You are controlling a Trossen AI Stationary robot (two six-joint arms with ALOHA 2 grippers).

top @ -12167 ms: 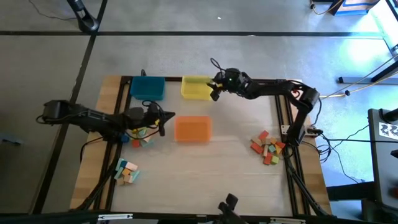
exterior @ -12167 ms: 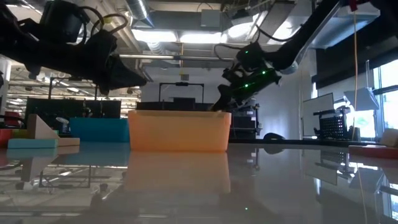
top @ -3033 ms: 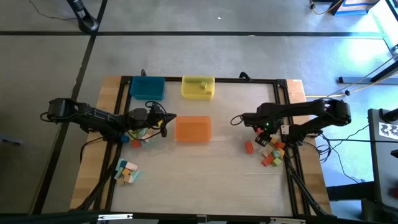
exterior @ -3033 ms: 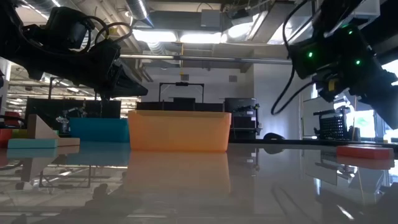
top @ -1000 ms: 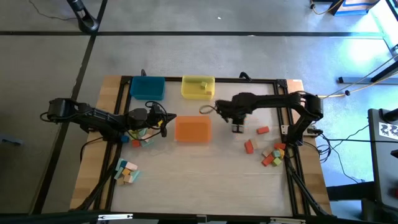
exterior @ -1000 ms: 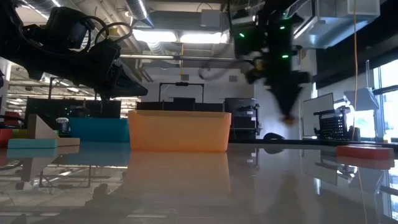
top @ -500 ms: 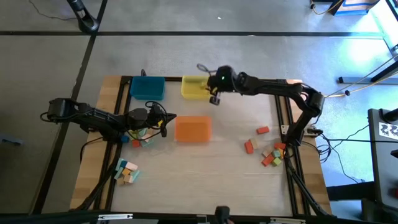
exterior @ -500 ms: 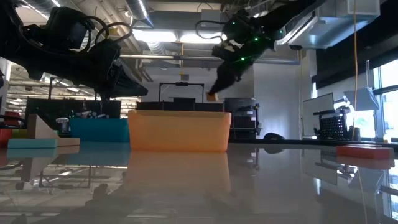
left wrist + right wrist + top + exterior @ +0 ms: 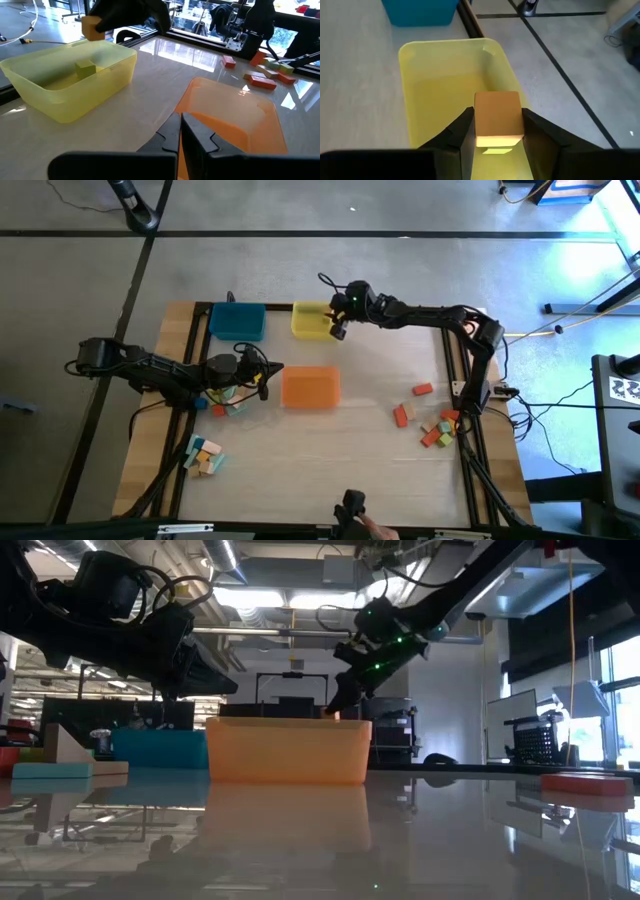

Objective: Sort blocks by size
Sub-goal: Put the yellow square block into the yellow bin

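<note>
The room is big, with bright lights overhead, and the pale bench (image 9: 330, 450) sits in the middle with a dark arm on each side.

Near the front left corner of the bench lies a little pile of blocks (image 9: 204, 456). By the right edge lies another pile, the loose blocks (image 9: 436, 428), with two red ones a bit apart from it.

Further in, the orange tray (image 9: 310, 387) sits in the middle of the bench. Just left of it waits the left tool (image 9: 262, 379), its fingers shut tight with nothing between them. A few more blocks sit under that arm.

At the far edge stand the blue tray (image 9: 238, 320) and the yellow tray (image 9: 312, 321), side by side. The right tool (image 9: 338, 327) has just swung up here from the middle of the bench, where it was a second ago. Now it hangs over the right end of the yellow tray, pinching an orange block (image 9: 497, 118) between its fingers. A small yellow-green block (image 9: 85, 68) already lies inside that tray.

So I think this block goes with that one. It only has to be let go.
</note>
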